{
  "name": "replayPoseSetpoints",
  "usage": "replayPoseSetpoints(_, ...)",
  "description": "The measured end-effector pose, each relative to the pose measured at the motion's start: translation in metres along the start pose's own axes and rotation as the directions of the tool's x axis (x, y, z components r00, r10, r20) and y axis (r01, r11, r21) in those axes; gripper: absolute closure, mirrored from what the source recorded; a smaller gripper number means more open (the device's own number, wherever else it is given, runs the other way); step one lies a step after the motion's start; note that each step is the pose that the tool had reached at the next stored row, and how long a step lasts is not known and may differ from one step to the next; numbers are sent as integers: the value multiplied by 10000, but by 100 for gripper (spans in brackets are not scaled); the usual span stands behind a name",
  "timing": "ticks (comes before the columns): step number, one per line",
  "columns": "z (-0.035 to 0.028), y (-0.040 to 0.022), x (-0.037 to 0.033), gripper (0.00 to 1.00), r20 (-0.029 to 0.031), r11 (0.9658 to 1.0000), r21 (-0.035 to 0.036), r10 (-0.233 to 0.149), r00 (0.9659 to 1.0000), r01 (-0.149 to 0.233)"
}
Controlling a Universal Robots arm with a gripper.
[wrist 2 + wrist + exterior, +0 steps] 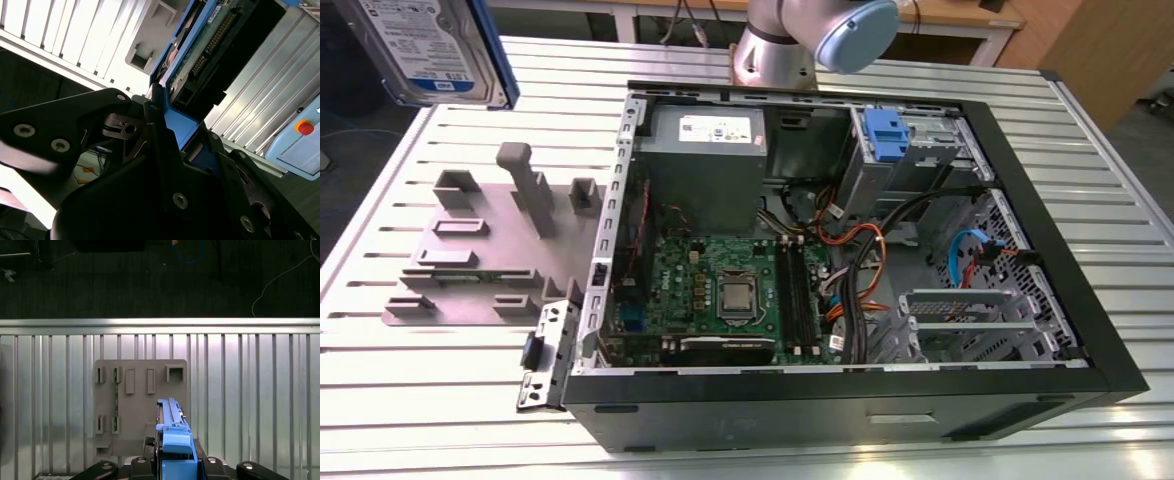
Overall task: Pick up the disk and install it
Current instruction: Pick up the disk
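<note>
Slatted metal bench [440, 420], carrying everything else.

Open black computer case [854, 425] lying on its side in the middle of the bench, side panel off, insides facing up.

Silver robot arm [807, 40] rising just behind the case's far wall.

Flat grey fixture plate [467, 260] with upright holders and slots, just beside the case on the exterior view's left, lying on the bench.

Inside the case, at the far end, a grey power-supply box [700, 160] with a white sticker. Nearer than that, a green motherboard [720, 290] with a square processor socket [738, 295] at its middle.

Disk [427, 50] up in the air, well apart from the case, out past the fixture plate on the exterior view's left. Silver body on edge, white-and-blue label facing the exterior camera, blue carrier frame along one side. In the first wrist view, seen edge-on over the fixture plate and clear of it.

Black hand [177, 462] in the first wrist view, closed on the disk, a finger on each side of the blue frame.

Bundle of orange and black cables [861, 240] inside the case, between the motherboard and the drive bays.

Small blue latch [885, 135] on the drive bay at the case's far corner, next to the power-supply box.
</note>
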State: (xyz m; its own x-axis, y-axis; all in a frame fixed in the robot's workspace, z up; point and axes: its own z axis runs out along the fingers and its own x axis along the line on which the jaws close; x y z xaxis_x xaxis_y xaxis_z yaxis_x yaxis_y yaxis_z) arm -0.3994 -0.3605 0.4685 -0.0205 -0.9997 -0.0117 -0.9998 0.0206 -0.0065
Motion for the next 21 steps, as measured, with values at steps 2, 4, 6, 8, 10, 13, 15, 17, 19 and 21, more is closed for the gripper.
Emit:
replayPoseSetpoints(2,-1,-4,36,64,0,10000,0,0,10000,0)
replayPoseSetpoints(4,0,-9,64,64,0,10000,0,0,10000,0)
replayPoseSetpoints(6,-1,-15,85,64,-2,10000,-1,1,10000,-1)
replayPoseSetpoints(8,-1,-23,101,64,-4,10000,1,0,10000,0)
replayPoseSetpoints(10,-1,-42,114,64,-5,10000,2,1,10000,-1)
replayPoseSetpoints(13,-1,-90,120,64,-5,10000,0,2,10000,-2)
replayPoseSetpoints(15,-1,-121,124,64,-5,10000,0,4,10000,-4)
replayPoseSetpoints(17,0,-154,128,64,-5,10000,1,6,10000,-6)
replayPoseSetpoints(19,0,-190,132,64,-6,10000,1,8,10000,-8)
replayPoseSetpoints(21,0,-229,136,64,-5,10000,1,8,10000,-8)
